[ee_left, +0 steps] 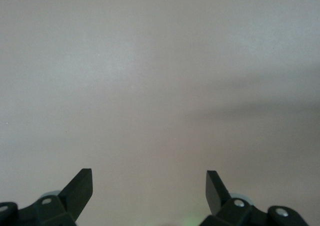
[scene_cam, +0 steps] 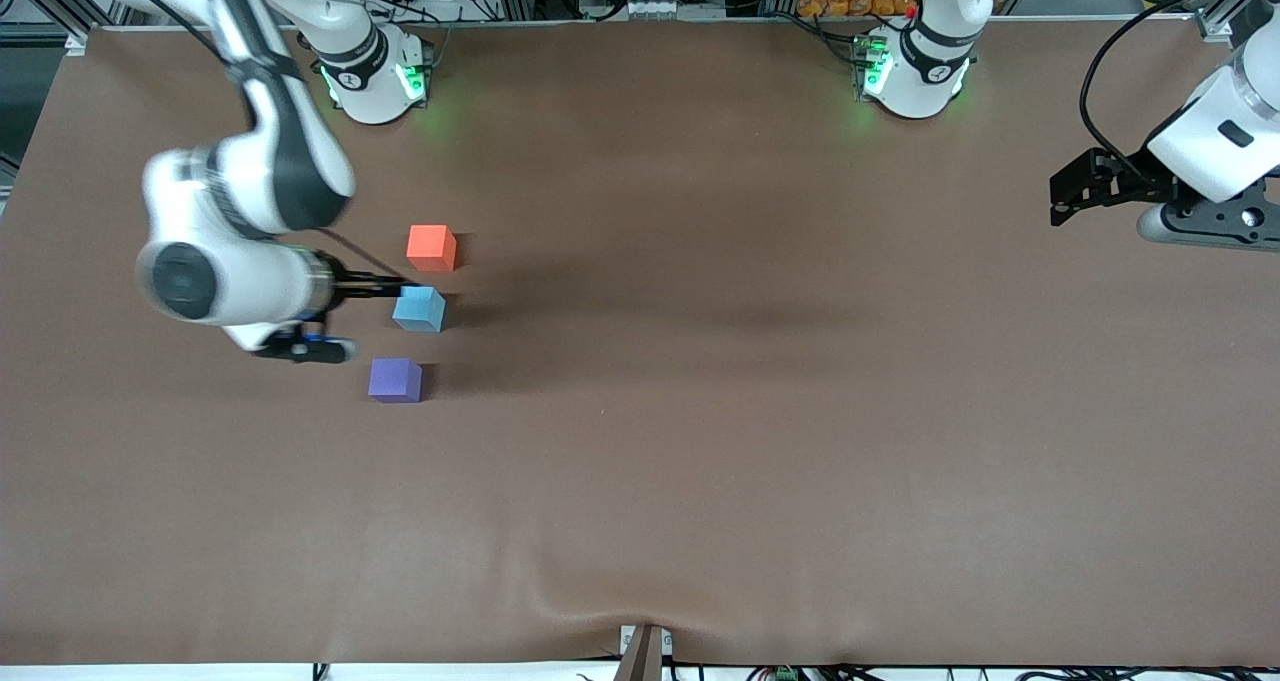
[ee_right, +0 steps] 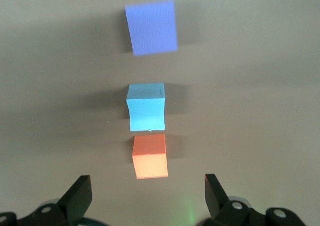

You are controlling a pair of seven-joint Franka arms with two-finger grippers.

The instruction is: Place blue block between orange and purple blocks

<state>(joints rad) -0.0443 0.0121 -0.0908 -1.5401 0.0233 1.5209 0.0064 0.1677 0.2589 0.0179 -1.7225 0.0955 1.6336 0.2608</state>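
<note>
Purple block, blue block and orange block lay in line, placement apparently done; right gripper was open and already retreating, well above the table; left gripper waited open.

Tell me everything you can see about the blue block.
The blue block is a small light sky-blue cube that looks matte and foam-like, the same size as its neighbours. It sits flat on the brown table, between the orange block and the purple block, touching neither. The right wrist view shows all three in a row with gaps. The right hand is open, and nothing grips the block.
</note>
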